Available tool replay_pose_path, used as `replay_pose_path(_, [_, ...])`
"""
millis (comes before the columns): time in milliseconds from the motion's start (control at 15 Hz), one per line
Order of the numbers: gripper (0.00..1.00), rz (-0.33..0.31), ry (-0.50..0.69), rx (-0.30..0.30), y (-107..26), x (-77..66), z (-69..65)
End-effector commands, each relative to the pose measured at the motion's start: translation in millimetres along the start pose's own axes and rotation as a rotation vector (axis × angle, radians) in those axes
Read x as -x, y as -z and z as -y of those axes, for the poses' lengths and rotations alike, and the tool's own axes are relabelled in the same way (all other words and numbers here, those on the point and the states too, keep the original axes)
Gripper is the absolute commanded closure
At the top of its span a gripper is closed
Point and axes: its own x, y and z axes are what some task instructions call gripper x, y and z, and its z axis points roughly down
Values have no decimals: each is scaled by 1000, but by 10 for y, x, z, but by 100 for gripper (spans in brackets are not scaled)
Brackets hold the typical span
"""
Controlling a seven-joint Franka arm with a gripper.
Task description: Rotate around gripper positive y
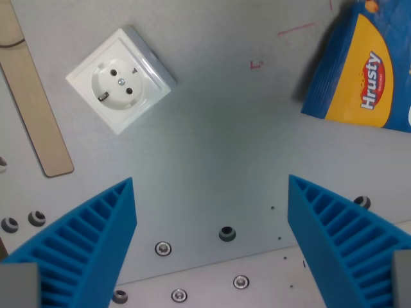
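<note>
My gripper (pixel 210 186) is open and empty, its two blue ribbed fingers (pixel 96 237) rising from the bottom corners of the wrist view, wide apart. It hangs above a grey metal table (pixel 218 128). A white wall socket (pixel 121 77) lies on the table at the upper left, turned diagonally, apart from the fingers. Nothing lies between the fingers.
A blue and orange "Hrusty" packet (pixel 363 70) lies at the upper right. A flat wooden strip (pixel 32 102) runs along the left edge. Screws and bolt holes (pixel 227 233) dot the table near the bottom. Faint red marks (pixel 257 64) show at the top.
</note>
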Motion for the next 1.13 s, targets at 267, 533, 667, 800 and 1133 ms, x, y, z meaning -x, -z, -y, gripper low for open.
replay_pose_path(267, [0, -302, -4, 16, 1, 135, -32])
replay_pose_path(533, [0, -355, -3, 17, 1, 135, -32])
replay_pose_path(667, [0, -382, -3, 17, 1, 135, -32])
replay_pose_path(800, [0, -408, -3, 17, 1, 135, -32])
replay_pose_path(1133, [0, -475, -2, 17, 1, 135, -32])
